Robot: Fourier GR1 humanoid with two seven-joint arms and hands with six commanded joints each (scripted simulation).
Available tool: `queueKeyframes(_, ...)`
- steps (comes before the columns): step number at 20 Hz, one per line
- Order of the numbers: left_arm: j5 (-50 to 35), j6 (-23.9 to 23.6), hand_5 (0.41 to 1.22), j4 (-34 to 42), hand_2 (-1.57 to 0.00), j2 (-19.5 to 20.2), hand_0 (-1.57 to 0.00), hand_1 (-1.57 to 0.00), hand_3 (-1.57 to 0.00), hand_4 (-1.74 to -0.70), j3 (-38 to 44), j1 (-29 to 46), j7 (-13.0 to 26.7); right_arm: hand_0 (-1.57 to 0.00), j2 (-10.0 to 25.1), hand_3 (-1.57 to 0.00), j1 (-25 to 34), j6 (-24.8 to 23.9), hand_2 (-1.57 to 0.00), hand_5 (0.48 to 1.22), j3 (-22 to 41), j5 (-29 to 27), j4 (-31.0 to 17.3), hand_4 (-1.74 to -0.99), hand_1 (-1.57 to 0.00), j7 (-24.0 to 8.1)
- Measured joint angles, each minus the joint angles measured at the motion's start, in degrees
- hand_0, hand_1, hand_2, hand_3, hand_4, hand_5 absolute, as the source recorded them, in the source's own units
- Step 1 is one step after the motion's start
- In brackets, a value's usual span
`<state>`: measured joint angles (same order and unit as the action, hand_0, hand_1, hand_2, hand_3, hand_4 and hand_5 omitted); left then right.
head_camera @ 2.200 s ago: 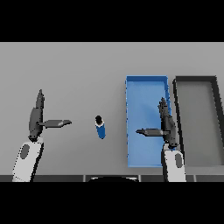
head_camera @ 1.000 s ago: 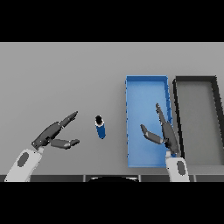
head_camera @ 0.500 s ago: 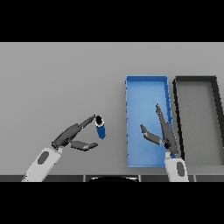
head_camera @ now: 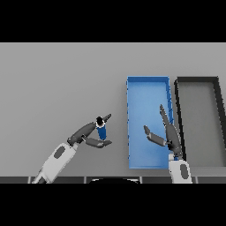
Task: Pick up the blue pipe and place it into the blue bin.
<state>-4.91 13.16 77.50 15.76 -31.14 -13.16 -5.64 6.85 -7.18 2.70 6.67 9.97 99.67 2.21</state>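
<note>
The grey table (head_camera: 62, 79) in front of me carries a blue bin (head_camera: 148, 82). A dark bin (head_camera: 196, 81) sits just right of it, and the blue pipe (head_camera: 102, 131) stands to its left.

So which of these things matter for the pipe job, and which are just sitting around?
In the job:
- blue pipe, upright, left hand around it
- blue bin, right of pipe

Lying about:
- dark bin, beside the blue one
- right hand, open over blue bin
</note>
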Motion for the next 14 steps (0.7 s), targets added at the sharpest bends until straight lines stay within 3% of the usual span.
queueKeyframes(3, -0.97, -0.57, 0.585, -0.10, -0.11, -1.96, 0.00, -0.04, -0.04, -1.27, 0.31, 0.13, -2.25, 0.00, -0.44, 0.00, -0.06, 0.03, 0.00, 0.603, 0.07, -0.10, -0.87, -1.196, 0.00, 0.05)
queueKeyframes(5, -1.57, -1.12, 0.651, -0.49, -0.36, -2.85, -0.10, -0.26, -0.22, -1.32, 0.67, 0.28, -1.77, 0.00, 0.09, 0.00, -0.24, -0.17, 0.00, 0.605, -0.56, -0.33, -0.52, -1.198, 0.00, 0.48)
queueKeyframes(7, -2.43, -1.66, 0.856, -1.77, -0.73, -4.97, -0.50, -0.68, -0.70, -1.42, 1.01, -0.25, -0.92, 0.00, -0.18, 0.00, 0.08, 0.16, 0.00, 0.604, -0.60, -0.93, -0.84, -1.196, 0.00, 0.08)
queueKeyframes(9, -2.25, -1.97, 0.988, -2.04, -1.03, -5.94, -0.89, -1.00, -1.01, -1.53, 0.81, -0.53, -0.14, 0.00, -0.49, 0.00, -0.34, 0.14, 0.00, 0.604, -0.20, -0.54, -0.99, -1.195, 0.00, 0.41)
queueKeyframes(11, -1.55, -1.08, 1.072, -1.89, -1.23, -5.73, -1.13, -1.20, -1.17, -1.60, -0.08, -0.42, -2.18, 0.00, -0.48, 0.00, -0.33, 0.29, 0.00, 0.604, 0.01, -0.51, -0.64, -1.198, 0.00, 0.48)
queueKeyframes(14, -0.62, -2.53, 1.144, -2.95, -1.40, -6.29, -1.35, -1.38, -1.32, -1.67, -1.40, -0.24, -7.33, 0.00, -0.03, 0.00, 0.17, 0.31, 0.00, 0.600, -0.20, -0.74, 0.49, -1.190, 0.00, -0.74)
